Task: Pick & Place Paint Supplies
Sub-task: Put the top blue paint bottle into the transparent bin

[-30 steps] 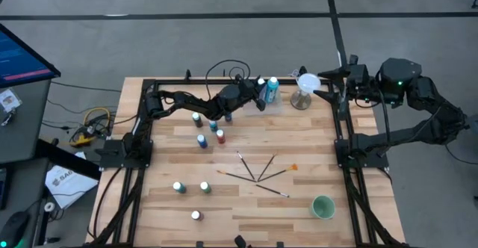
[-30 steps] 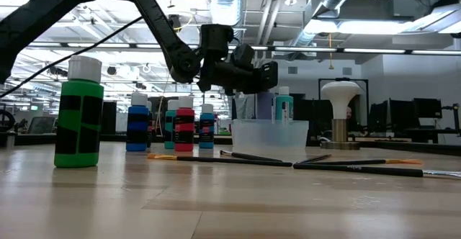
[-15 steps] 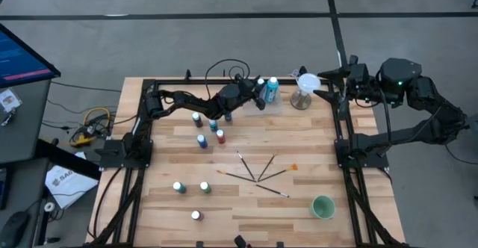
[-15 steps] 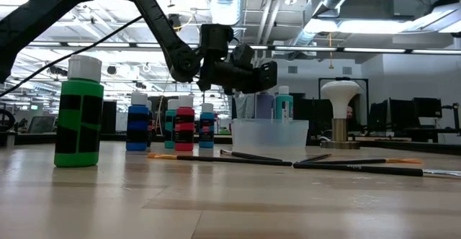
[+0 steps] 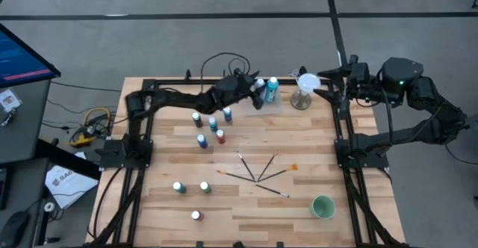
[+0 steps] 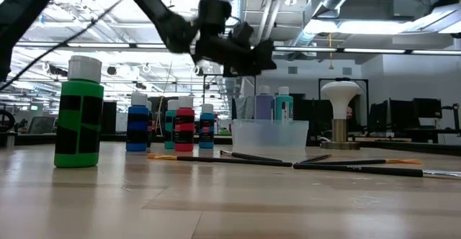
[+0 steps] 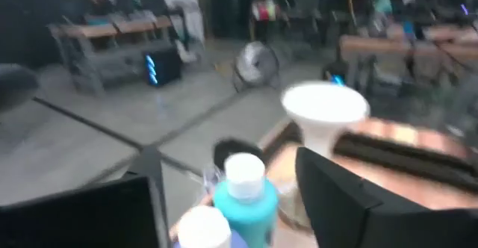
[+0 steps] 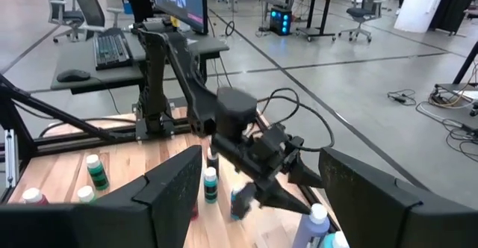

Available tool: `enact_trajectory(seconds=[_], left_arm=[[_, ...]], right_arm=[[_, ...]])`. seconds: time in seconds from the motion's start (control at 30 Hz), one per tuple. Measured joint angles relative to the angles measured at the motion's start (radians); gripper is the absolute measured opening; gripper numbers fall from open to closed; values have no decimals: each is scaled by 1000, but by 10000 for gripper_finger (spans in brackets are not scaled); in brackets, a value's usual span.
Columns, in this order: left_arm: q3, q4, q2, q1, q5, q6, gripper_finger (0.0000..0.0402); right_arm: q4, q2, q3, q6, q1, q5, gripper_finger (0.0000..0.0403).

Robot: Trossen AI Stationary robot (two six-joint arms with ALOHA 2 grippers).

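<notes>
Left pincer (image 5: 258,91) hangs above the far edge of the worktop (image 5: 246,203), just over two tall bottles: a pale-bodied one (image 6: 263,104) and a teal one (image 5: 272,90) standing side by side next to the white-topped stand (image 5: 305,88). I see nothing between its fingers; from the low view it sits clear above the bottle caps, and in its own wrist view the fingers look spread, with the teal bottle and a white cap below. Right pincer (image 8: 258,196) waits at the far right corner, off the boards, fingers wide apart and empty. I count a cluster of small bottles (image 5: 211,126) near the left arm, among them a red one (image 5: 219,136) and a blue one (image 5: 202,140). Three more stand toward the near left, one green (image 6: 80,113). Brushes (image 5: 261,175) lie fanned flat mid-worktop, tips meeting. A green cup (image 5: 323,207) sits near the right corner.
</notes>
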Motion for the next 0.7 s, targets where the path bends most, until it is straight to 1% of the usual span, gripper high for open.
enact_trajectory(seconds=[0.07,0.23,0.33,0.4,0.5,0.6,0.7], left_arm=[[0,-155,-96,-11,34,-1,205],[1,-611,-381,-57,49,12,244],[-28,-789,-519,-67,45,54,256],[-67,-839,-585,-55,55,49,259],[-143,-848,-640,-22,113,45,258],[-204,-846,-647,12,181,43,258],[-242,-845,-620,29,231,62,259]], right_arm=[[13,0,0,0,0,0,265],[13,0,0,8,0,0,265],[13,0,0,8,0,0,265],[11,0,0,8,0,0,265],[11,0,0,8,0,0,265],[11,7,0,11,0,0,265],[10,9,0,24,0,1,265]])
